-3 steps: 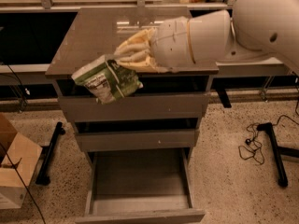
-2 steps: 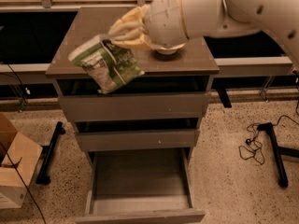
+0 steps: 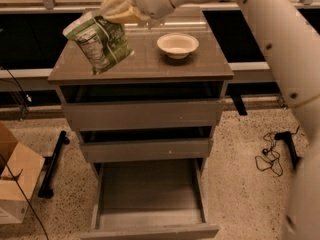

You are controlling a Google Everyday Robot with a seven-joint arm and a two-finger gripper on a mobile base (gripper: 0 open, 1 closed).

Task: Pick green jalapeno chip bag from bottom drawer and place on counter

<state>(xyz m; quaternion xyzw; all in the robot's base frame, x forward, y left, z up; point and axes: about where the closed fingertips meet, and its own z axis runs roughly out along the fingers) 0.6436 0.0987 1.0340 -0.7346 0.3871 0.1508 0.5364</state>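
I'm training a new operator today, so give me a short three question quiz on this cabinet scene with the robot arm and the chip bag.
1. True or false: the green jalapeno chip bag lies in the bottom drawer.
2. What stands on the counter? A) white bowl; B) mug; C) plate.
3. Fill in: the gripper, at upper left, grips the bag by its ___ edge.
Key: 1 false, it hangs from the gripper; 2 A; 3 top.

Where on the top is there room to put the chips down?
The glossy grey-brown counter is bare along its front edge and across its left half, under the crinkly green chip bag held by the gripper. The white bowl takes the back right.
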